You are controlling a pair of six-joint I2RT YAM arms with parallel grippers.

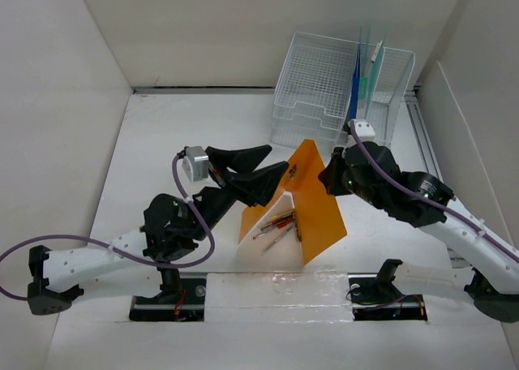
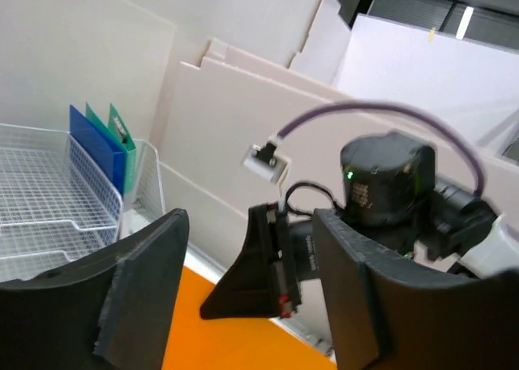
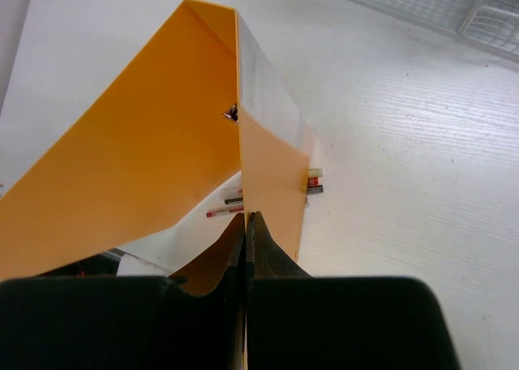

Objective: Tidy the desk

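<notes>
Right wrist view: the right gripper (image 3: 246,220) has its jaws pressed together on the near edge of one cover of an orange folder (image 3: 122,167), pinching that thin sheet between the dark fingertips (image 3: 268,252). The folder is held up above the tabletop (image 3: 405,159) with its covers splayed like a tent. A pale strip (image 3: 268,102) runs down the inside of the pinched cover, and any print on it is too faint to read. Beneath the tent lie a few pens (image 3: 231,206) with red bands, their lettering too small to make out. From the top external view the left gripper (image 1: 278,161) reaches in from the other side with its jaws spread apart and nothing between them. Its tips are close to the folder's upper edge, though whether they touch it cannot be told. In the left wrist view the two padded fingers (image 2: 138,289) stand well apart, framing the right arm's black wrist housing (image 2: 381,191), which shows a small green light. A sliver of the orange cover sits at the bottom. The white tabletop fills the floor of the walled enclosure. At its far right is a white wire-mesh organizer (image 1: 324,86), and a blue folder (image 1: 355,82) and a green folder (image 1: 366,74) stand upright in its right-hand slot. No brand or label is legible anywhere.
</notes>
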